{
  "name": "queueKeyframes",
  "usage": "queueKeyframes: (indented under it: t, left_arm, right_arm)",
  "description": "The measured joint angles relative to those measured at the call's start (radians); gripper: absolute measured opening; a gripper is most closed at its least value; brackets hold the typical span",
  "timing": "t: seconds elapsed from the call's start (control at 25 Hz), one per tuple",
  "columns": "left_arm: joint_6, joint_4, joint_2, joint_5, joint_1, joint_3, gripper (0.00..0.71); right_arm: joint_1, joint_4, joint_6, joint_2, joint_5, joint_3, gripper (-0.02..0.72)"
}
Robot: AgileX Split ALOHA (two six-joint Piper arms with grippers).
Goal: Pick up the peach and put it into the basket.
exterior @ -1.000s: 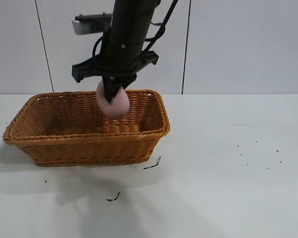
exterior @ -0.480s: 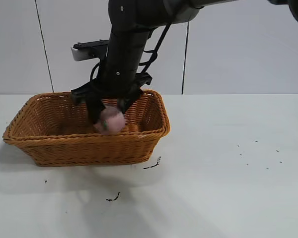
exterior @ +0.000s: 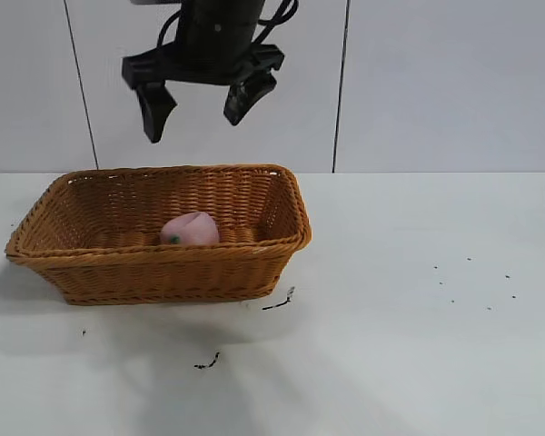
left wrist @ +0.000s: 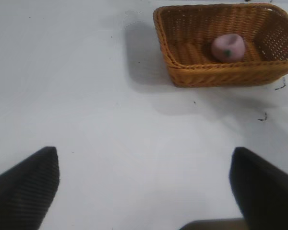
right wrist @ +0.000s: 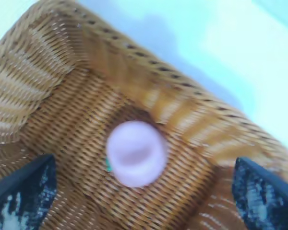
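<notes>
The pale-pink peach (exterior: 189,229) lies on the floor of the orange-brown wicker basket (exterior: 163,272), toward its middle and resting free. My right gripper (exterior: 193,127) hangs high above the basket, open, with nothing between its fingers. In the right wrist view the peach (right wrist: 137,152) sits on the basket weave (right wrist: 62,96) straight below the open right gripper (right wrist: 141,163). The left wrist view shows the basket (left wrist: 221,76) with the peach (left wrist: 227,47) far off. My left gripper (left wrist: 144,152) is open over bare table, well away from the basket.
The white table (exterior: 418,345) stretches wide to the right of the basket. Small dark scraps (exterior: 277,302) lie just in front of the basket, with more specks (exterior: 472,272) at the right. A grey panelled wall stands behind.
The right gripper opened and let go of the peach, which dropped into the basket. The gripper then rose well above the rim.
</notes>
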Motion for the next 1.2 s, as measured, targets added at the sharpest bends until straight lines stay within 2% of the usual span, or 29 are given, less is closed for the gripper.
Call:
queueKeyframes:
  t: [0.08, 0.44, 0.6, 0.96, 1.2]
  left_arm:
    - [0.0, 0.0, 0.0, 0.0, 0.0, 0.0, 0.693]
    - [0.0, 0.0, 0.0, 0.0, 0.0, 0.0, 0.693]
    - [0.0, 0.0, 0.0, 0.0, 0.0, 0.0, 0.693]
    - [0.0, 0.0, 0.0, 0.0, 0.0, 0.0, 0.693]
    - [0.0, 0.0, 0.0, 0.0, 0.0, 0.0, 0.693]
  right_arm:
    - [-0.046, 0.0, 0.0, -0.009, 0.011, 0.0, 0.695]
    - [-0.378, -0.014, 0.0, -0.011, 0.057, 0.0, 0.695]
    - [-0.483, -0.007, 0.009, -0.014, 0.079, 0.0, 0.695]
    - [-0.506, -0.006, 0.009, -0.107, 0.081, 0.021, 0.695]
    - [-0.506, -0.008, 0.025, -0.285, 0.081, 0.177, 0.695]
